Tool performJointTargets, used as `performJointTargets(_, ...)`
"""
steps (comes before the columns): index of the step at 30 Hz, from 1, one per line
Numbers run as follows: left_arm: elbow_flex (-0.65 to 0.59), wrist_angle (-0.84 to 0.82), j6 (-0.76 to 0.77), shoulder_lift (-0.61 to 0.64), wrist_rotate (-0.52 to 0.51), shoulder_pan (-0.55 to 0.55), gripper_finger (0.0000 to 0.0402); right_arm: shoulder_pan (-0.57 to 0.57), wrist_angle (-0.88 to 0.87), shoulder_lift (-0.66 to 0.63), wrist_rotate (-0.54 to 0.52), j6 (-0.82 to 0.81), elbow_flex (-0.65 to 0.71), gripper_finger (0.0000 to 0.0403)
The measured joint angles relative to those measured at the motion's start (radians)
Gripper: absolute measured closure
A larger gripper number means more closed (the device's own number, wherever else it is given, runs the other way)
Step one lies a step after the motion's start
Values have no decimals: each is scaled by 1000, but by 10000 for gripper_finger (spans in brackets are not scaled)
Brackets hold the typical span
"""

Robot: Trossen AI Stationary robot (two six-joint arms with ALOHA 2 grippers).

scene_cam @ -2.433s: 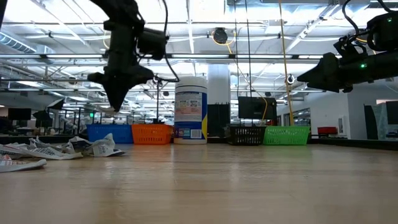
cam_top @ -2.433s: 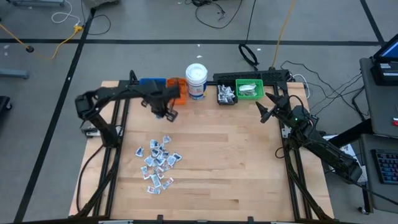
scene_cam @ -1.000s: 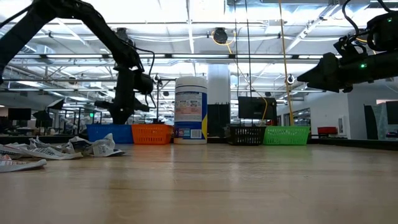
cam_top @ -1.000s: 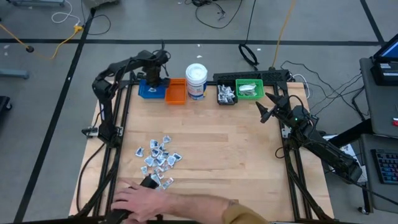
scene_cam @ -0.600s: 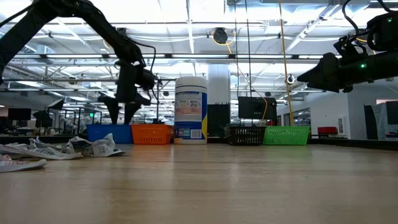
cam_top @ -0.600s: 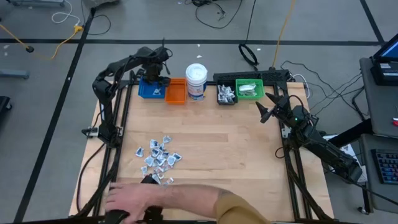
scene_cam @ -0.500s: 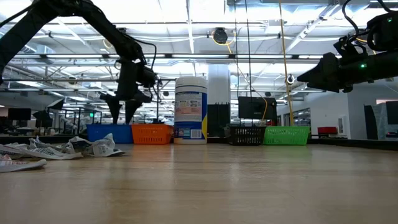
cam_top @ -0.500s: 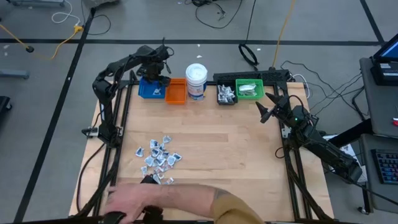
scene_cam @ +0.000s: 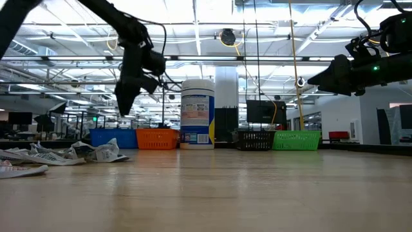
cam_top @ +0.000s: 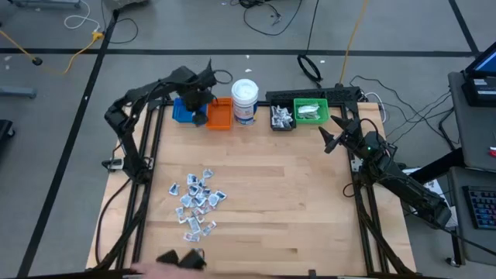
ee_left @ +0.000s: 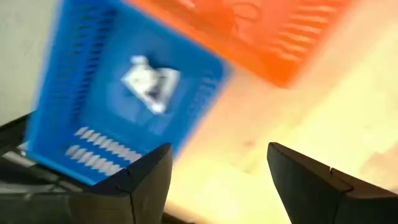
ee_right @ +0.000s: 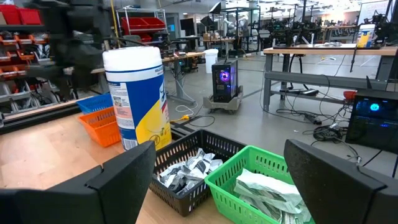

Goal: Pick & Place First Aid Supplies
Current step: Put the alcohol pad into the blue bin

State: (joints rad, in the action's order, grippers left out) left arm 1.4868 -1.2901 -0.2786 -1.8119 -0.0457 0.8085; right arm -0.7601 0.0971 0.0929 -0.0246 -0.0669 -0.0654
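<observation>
Left gripper (ee_left: pixel 214 180), fingers partly open and empty, hangs above the small blue plastic bin (cam_top: pixel 184 111) at table's 11 o'clock; one crumpled white wrapped packet (ee_left: pixel 151 82) lies inside. Pile of white and silvery packets (cam_top: pixel 198 198) at 7 o'clock. Right gripper (cam_top: pixel 328 138) waits at 2 o'clock, wide, empty.

Both arms were dark, slim and jointed with black cables trailing along them, each claw ended in two blunt dark fingers (ee_left: pixel 146 177), and a small green light glowed on the right arm.

A robotics lab: workbenches (ee_right: pixel 323 59), red parts bins (ee_right: pixel 140 25), floor cables (cam_top: pixel 267 12), ceiling trusses (scene_cam: pixel 257 61).
</observation>
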Motion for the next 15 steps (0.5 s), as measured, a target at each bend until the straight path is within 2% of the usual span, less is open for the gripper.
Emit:
performJointTargets(6, -90, 11, 90, 90, 12, -154, 133, 0, 0, 0, 0, 0, 0, 51)
performJointTargets(15, -144, 4, 266, 134, 48, -376, 133, 0, 0, 0, 0, 0, 0, 51)
